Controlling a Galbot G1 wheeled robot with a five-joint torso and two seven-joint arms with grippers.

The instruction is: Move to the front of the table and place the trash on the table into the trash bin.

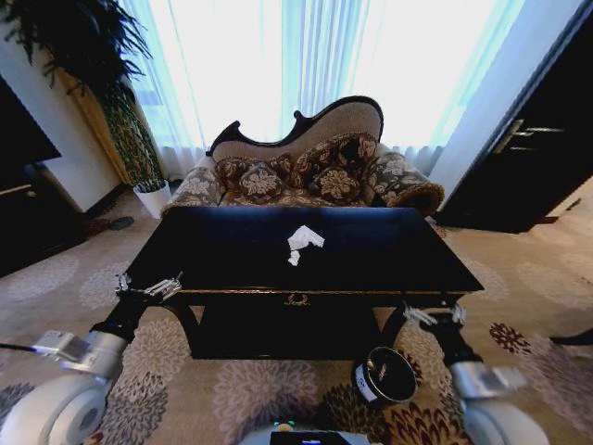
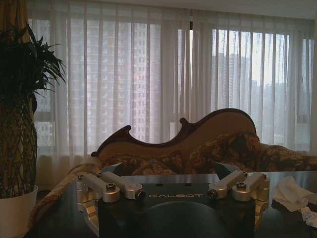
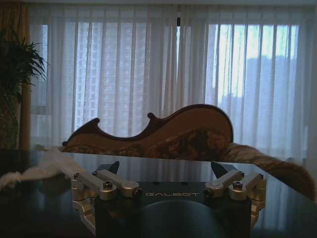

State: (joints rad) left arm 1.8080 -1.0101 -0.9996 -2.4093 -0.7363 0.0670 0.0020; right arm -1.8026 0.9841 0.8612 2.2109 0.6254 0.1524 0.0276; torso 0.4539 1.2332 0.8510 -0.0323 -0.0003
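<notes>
The glossy black table (image 1: 371, 250) stands straight ahead, its gold emblem facing me. Crumpled white tissue (image 1: 304, 239) lies near the middle of the top, with a tiny white scrap (image 1: 294, 259) just in front of it. On the carpet by the table's front right leg sits the dark trash bin (image 1: 386, 375), its white label showing. My left gripper (image 1: 148, 287) hovers open at the front left corner, my right gripper (image 1: 434, 316) open at the front right corner. The left wrist view has the open left gripper (image 2: 168, 171) and the tissue (image 2: 292, 192); the right wrist view has the right gripper (image 3: 166, 168) and the tissue (image 3: 44, 166).
A patterned sofa (image 1: 306, 167) stands right behind the table before curtained windows. A white plant pot (image 1: 153, 197) with a tall plant is at the back left. Dark cabinets (image 1: 537, 158) flank the right, dark furniture (image 1: 28, 204) the left. Patterned carpet surrounds the table.
</notes>
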